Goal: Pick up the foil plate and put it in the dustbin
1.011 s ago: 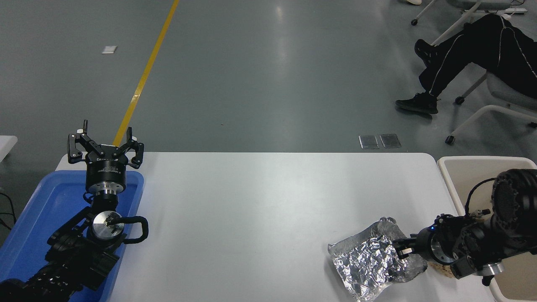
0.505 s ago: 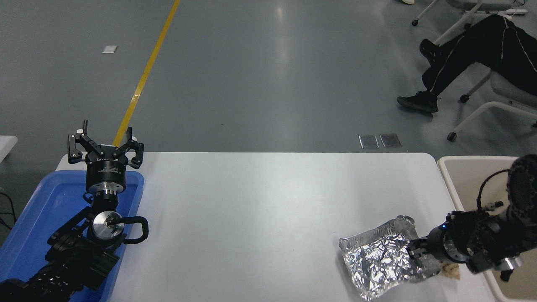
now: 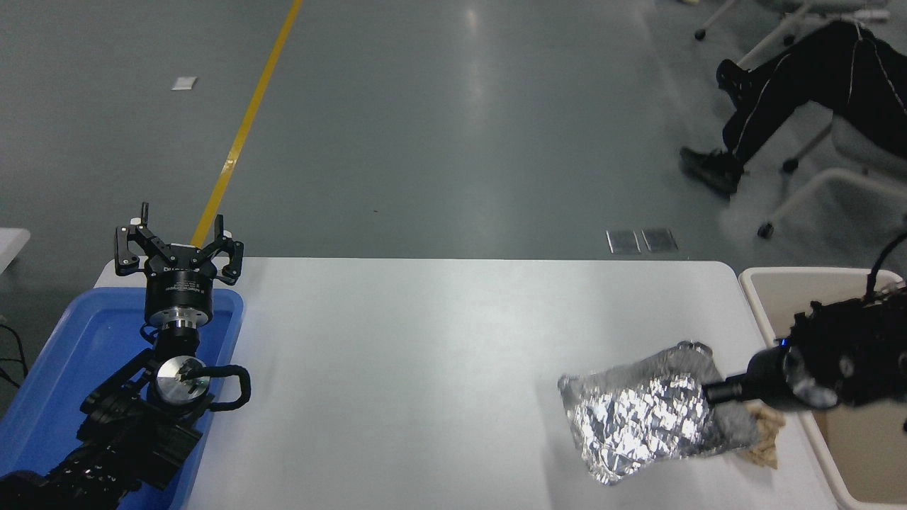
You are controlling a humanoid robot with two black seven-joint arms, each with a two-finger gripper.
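The right gripper (image 3: 711,392) comes in from the right edge and is closed on the right rim of the foil plate (image 3: 641,418), its fingertips hidden behind the crumpled foil, so the grip is judged from the way the plate hangs off the gripper's tip. The plate sits at the near right of the table (image 3: 439,354), tilted, with its right side raised and its left corner low; whether that corner touches the tabletop is hard to tell. Just beneath its right edge a tan paper wad (image 3: 764,439) lies on the table. The dustbin (image 3: 779,297) stands immediately to the right, its cream rim against the table's right edge, and the arm reaches over it. The step in hand looks like the lift and carry: the plate is gripped but not yet over the bin. The next move calls for raising the plate above the rim, swinging it right until it hangs over the opening, then releasing. Thin foil may bend or slip from such an edge grip. The left gripper (image 3: 178,248) is parked at far left, fingers spread, above a blue tray (image 3: 85,340). Small print on its body is too fine to read; no other writing shows.
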